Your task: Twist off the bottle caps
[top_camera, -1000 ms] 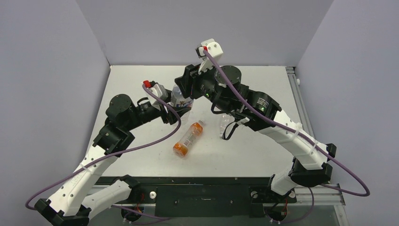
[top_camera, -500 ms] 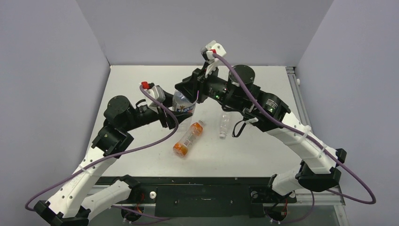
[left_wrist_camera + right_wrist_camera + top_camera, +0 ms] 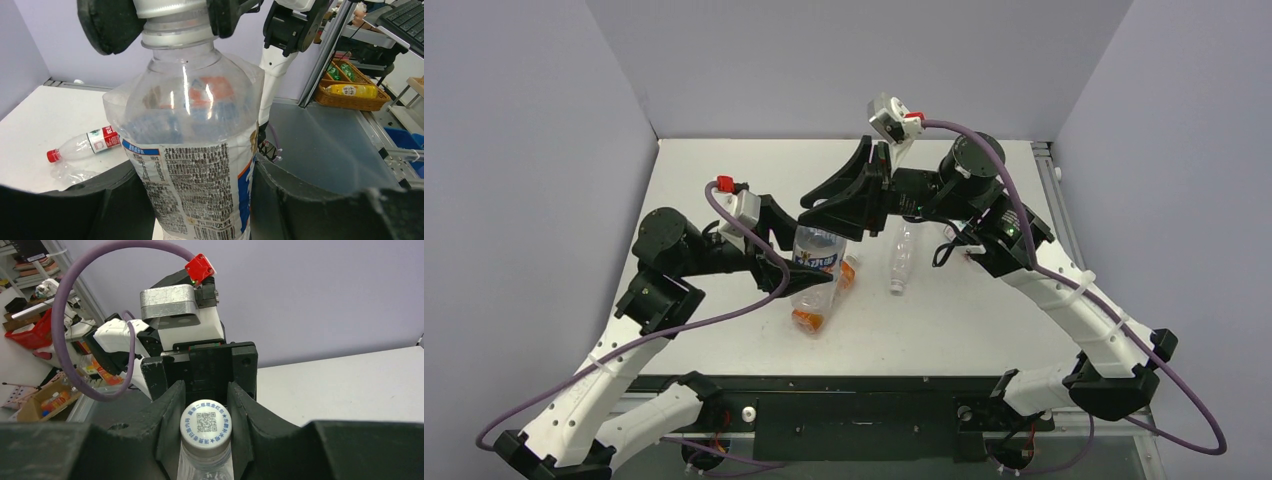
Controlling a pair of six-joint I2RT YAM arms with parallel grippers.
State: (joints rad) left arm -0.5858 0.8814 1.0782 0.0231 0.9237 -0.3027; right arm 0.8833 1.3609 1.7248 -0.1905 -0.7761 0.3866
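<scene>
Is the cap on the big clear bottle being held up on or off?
On. The whitish cap sits on the neck of the clear bottle, with the right tool shut around it.

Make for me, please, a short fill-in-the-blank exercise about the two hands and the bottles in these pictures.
1. The left hand holds the large clear bottle ____, not lying flat.
2. The cap of this bottle is between the fingers of the right hand, which is ____.
3. The red cap is on the small bottle, which lies on its ____.
Missing words: upright; shut; side.
</scene>
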